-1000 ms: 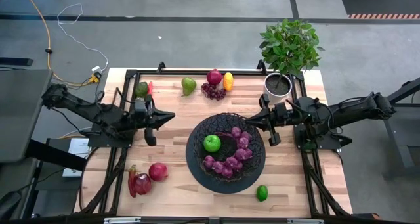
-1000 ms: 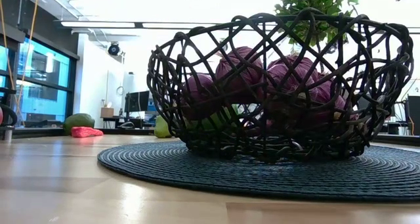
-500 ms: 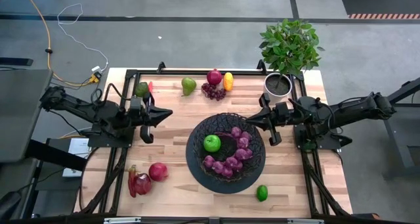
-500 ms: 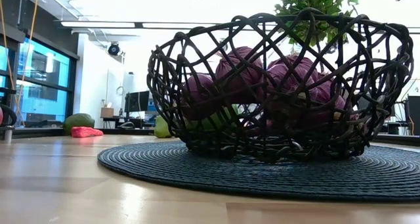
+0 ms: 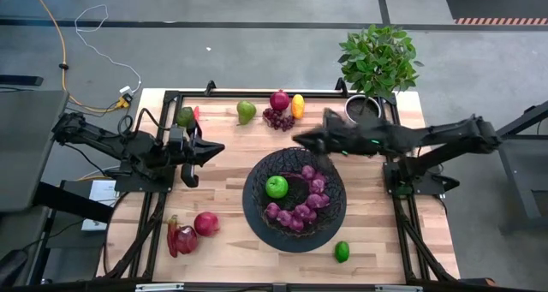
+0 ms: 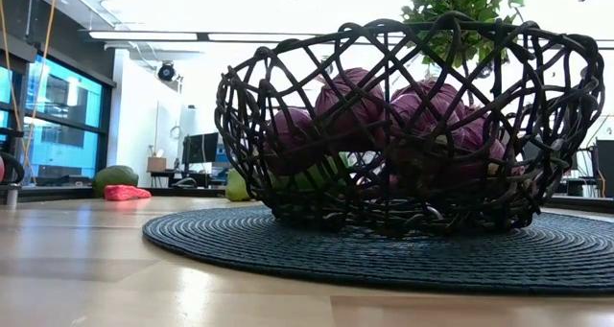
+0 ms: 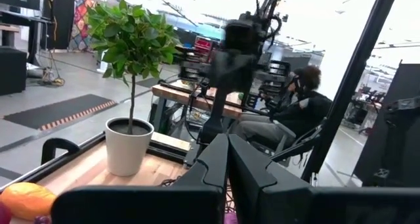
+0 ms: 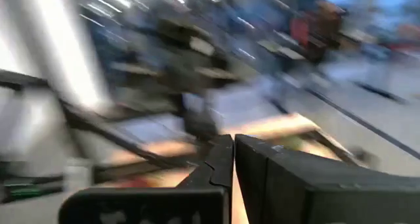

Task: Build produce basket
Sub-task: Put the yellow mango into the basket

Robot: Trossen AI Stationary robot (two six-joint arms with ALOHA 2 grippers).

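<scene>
Basket first: your large round black woven wire bowl [image 5: 294, 189] sits mid-table on a dark woven mat [image 5: 253, 226], holding large purple produce [image 5: 301, 208] and a green apple [image 5: 276, 187]. At its 9 o'clock you see the left gripper [image 5: 216, 148], fingers closed, empty. At 12 o'clock, the right gripper [image 5: 300, 140], closed, empty.
</scene>
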